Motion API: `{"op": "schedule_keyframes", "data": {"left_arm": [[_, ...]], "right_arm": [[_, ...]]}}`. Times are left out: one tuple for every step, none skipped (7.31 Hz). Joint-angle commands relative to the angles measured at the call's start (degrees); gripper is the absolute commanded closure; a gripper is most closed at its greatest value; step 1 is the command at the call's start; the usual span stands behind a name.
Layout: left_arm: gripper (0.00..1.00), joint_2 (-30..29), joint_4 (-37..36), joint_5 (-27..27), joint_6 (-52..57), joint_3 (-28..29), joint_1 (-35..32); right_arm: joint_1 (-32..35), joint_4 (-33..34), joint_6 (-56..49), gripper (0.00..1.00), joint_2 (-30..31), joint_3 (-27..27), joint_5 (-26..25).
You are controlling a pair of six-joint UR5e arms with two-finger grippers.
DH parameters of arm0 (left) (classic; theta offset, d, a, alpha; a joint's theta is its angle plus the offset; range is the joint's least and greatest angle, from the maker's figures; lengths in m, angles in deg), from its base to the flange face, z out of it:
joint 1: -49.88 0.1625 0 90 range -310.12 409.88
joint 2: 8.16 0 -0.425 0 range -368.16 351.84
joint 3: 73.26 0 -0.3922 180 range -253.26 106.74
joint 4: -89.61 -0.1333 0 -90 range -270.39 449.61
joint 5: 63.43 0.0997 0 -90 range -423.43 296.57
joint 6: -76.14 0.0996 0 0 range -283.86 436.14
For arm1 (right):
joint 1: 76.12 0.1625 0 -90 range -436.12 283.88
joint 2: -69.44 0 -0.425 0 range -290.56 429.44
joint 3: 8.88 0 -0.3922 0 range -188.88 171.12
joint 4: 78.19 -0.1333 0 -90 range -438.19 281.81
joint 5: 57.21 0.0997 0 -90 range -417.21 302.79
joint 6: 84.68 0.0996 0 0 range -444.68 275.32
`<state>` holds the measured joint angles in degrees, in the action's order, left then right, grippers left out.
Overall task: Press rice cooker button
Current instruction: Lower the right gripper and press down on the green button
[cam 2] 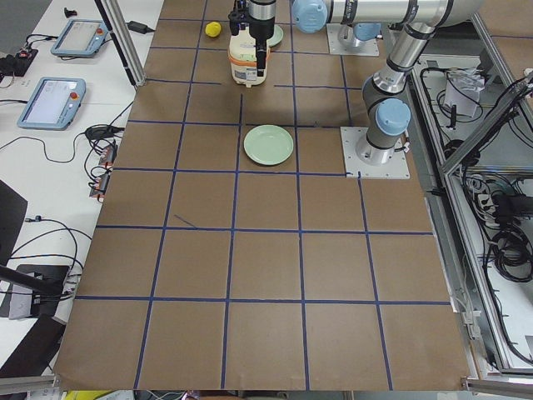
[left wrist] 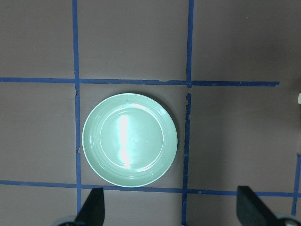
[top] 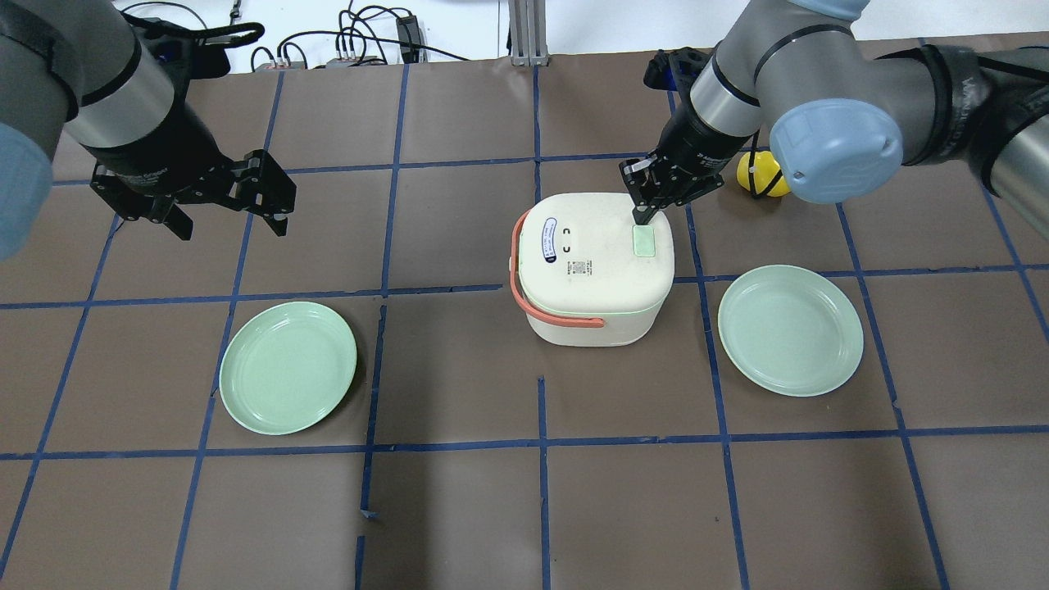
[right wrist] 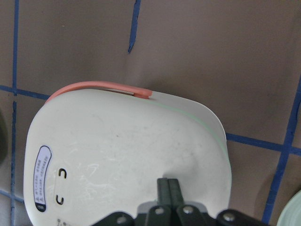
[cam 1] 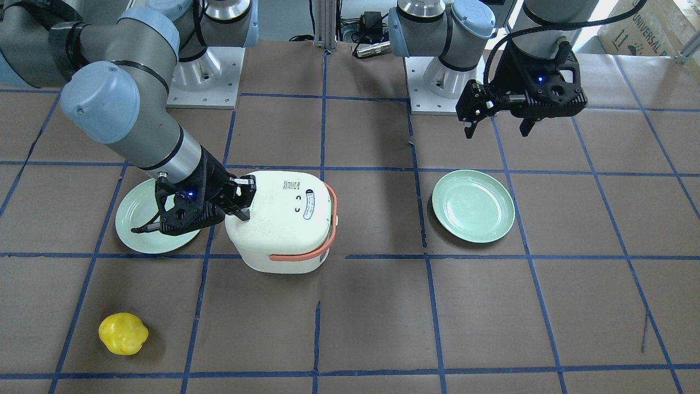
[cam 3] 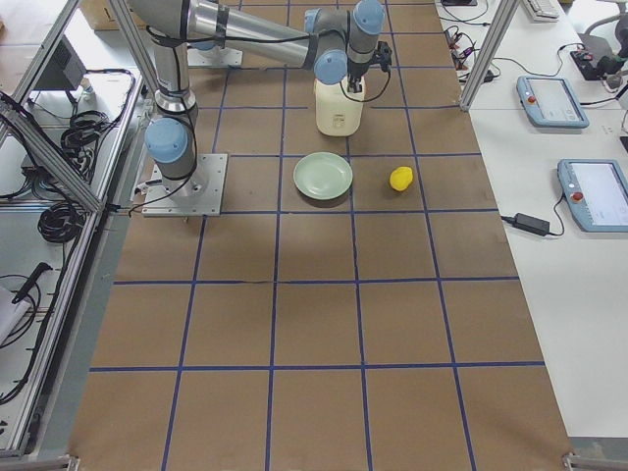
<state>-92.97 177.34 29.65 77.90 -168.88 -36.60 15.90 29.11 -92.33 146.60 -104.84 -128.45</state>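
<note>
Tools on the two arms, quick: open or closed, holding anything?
Left tool: open, holding nothing.
Right tool: closed, holding nothing, tip by the button of the rice cooker.

We bend our right arm (top: pixel 836 139) down over the rice cooker (top: pixel 602 279), our right pincer (top: pixel 641 216) pinched together, tips touching the cooker's lid. Our left pincer (top: pixel 231 223) hangs spread wide, well apart from the cooker, fingers pointing down.

Brown table (top: pixel 459 508) gridded with blue tape, white orange-handled rice cooker (top: pixel 594 270), two pale green round plates (top: pixel 288 366) (top: pixel 790 329) flanking it, yellow lumpy object (cam 1: pixel 123 333) apart.
</note>
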Motion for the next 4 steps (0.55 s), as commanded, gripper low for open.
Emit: {"op": "schedule_keyframes", "data": {"left_arm": [[0.00,0.00,-0.02,0.00,0.00,0.00,0.00],[0.00,0.09,-0.02,0.00,0.00,0.00,0.00],[0.00,0.00,-0.02,0.00,0.00,0.00,0.00],[0.00,0.00,-0.02,0.00,0.00,0.00,0.00]], "right_arm": [[0.09,-0.24,0.00,0.91,0.70,0.33,-0.12],[0.09,-1.02,0.00,0.91,1.05,0.68,0.05],[0.09,-1.73,0.00,0.91,2.19,0.60,-0.03],[0.09,-2.69,-0.17,0.91,2.98,0.08,-0.03]]}}
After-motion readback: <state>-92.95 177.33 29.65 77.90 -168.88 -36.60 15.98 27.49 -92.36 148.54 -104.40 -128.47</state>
